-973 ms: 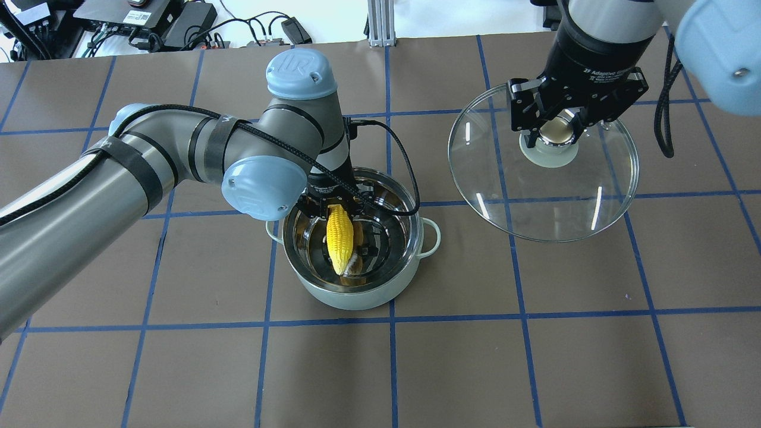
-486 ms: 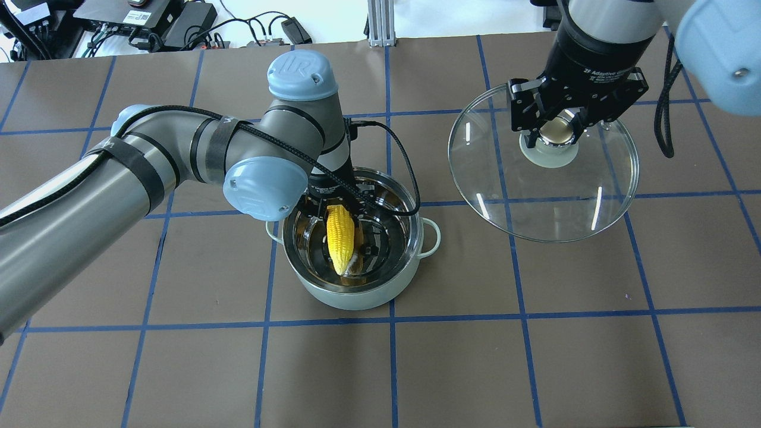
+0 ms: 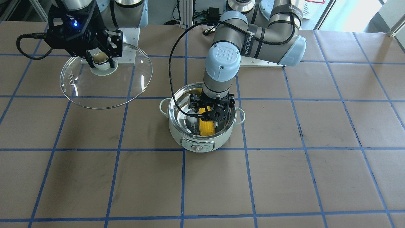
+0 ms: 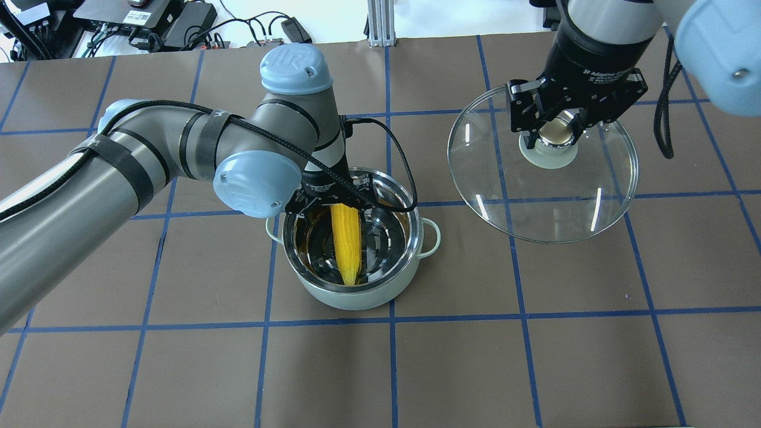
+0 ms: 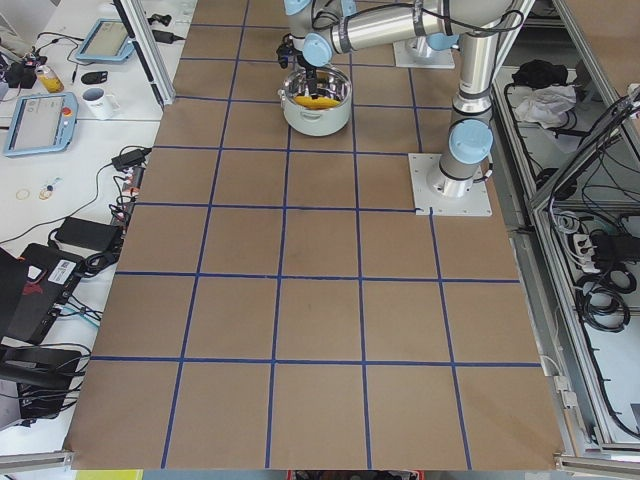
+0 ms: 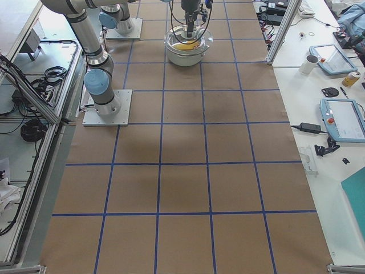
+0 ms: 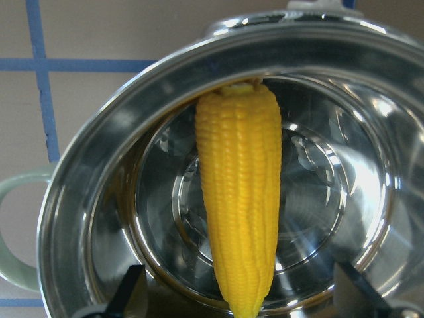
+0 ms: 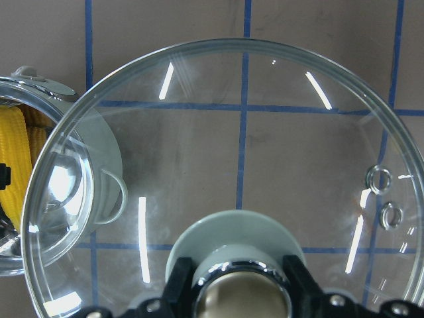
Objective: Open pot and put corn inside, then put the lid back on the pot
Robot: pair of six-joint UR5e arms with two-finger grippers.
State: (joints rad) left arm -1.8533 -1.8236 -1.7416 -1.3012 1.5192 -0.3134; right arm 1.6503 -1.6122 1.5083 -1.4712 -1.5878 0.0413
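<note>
The corn (image 4: pixel 346 244) lies flat in the pot (image 4: pixel 357 299), its long axis running near to far, with the left claw (image 4: pixel 334 205) spread apart just above it. The lid (image 4: pixel 535 196) hangs well to the right of the pot, clamped in the right claw (image 4: pixel 557 128). It probably must travel left once the left claw lifts clear.

A brown table (image 4: pixel 535 356) crossed by blue tape lines (image 4: pixel 392 324) spreads beneath the left gripper (image 4: pixel 332 207) and the right gripper (image 4: pixel 556 132). Ahead of both, past the table's far edge, an aluminium post (image 4: pixel 380 24) and black electronics boxes (image 4: pixel 148 21) with cables stand on a white desk (image 6: pixel 319 91). The desk also bears a white mug (image 6: pixel 312 63) and tablet-like pendants (image 6: pixel 342 120). The light is bright and even.
</note>
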